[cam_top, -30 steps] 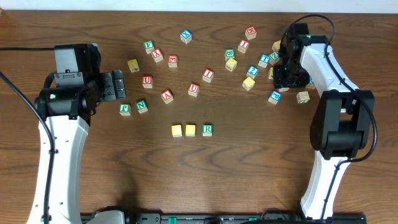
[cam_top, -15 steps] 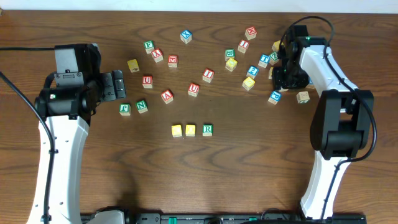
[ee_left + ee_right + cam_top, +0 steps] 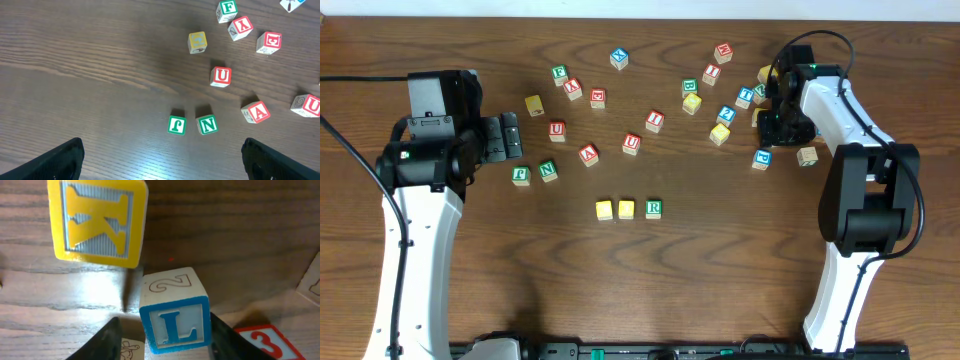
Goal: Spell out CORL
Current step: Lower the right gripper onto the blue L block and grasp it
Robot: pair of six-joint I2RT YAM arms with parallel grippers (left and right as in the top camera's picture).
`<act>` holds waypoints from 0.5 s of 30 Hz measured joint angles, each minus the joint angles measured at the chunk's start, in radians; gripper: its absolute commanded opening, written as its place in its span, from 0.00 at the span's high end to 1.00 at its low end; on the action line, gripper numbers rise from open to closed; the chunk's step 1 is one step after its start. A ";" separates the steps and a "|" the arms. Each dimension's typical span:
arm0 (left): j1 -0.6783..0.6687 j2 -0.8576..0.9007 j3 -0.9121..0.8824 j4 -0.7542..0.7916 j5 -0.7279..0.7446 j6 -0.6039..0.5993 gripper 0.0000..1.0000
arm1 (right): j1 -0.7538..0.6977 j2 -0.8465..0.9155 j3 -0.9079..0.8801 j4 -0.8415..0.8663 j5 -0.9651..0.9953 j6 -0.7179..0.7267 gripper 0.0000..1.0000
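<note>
Two yellow cubes point(image 3: 605, 210) point(image 3: 626, 209) and the white cube with a green R point(image 3: 653, 208) stand in a row at the table's front middle. The white cube with a blue L point(image 3: 172, 317) sits slightly tilted between the fingers of my right gripper point(image 3: 165, 325). The right finger is against it and the left finger point(image 3: 107, 340) stands a little apart. From overhead the right gripper point(image 3: 778, 118) is low among the cubes at the back right and hides the L cube. My left gripper point(image 3: 510, 136) is wide open over bare wood.
A yellow K cube point(image 3: 97, 220) lies just beyond the L cube, and a red 3 cube point(image 3: 265, 342) lies at its right. Green F point(image 3: 177, 124) and N point(image 3: 207, 124) cubes lie ahead of the left gripper. Red-lettered cubes point(image 3: 588, 154) are scattered across the back.
The right gripper's jaws have narrowed slightly around the L cube and the wrist has shifted a little. The left arm and the row of three cubes have not moved.
</note>
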 measured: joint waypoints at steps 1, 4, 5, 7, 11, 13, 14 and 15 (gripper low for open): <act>0.000 0.000 0.000 0.000 0.000 0.000 0.01 | 0.000 0.000 0.000 0.004 0.000 0.000 0.55; 0.000 0.000 0.000 0.000 0.000 0.000 0.01 | 0.000 0.000 0.000 0.014 0.001 0.000 0.58; 0.000 0.000 0.000 0.000 0.000 0.000 0.01 | 0.000 0.000 0.000 0.016 0.002 -0.001 0.60; 0.000 0.000 0.000 0.000 0.000 0.000 0.01 | 0.000 0.000 0.000 0.018 0.002 -0.003 0.62; 0.000 0.000 0.000 0.000 0.000 0.000 0.01 | 0.000 0.000 0.000 0.019 0.002 -0.003 0.66; 0.000 0.000 0.000 0.000 0.000 0.000 0.01 | 0.000 0.000 0.000 0.020 0.002 -0.003 0.68; 0.000 0.000 0.000 0.000 0.000 0.000 0.01 | 0.000 0.000 0.000 0.020 0.002 -0.003 0.69; 0.000 0.000 0.000 0.000 0.000 0.000 0.01 | 0.000 0.000 0.000 0.020 0.002 -0.003 0.71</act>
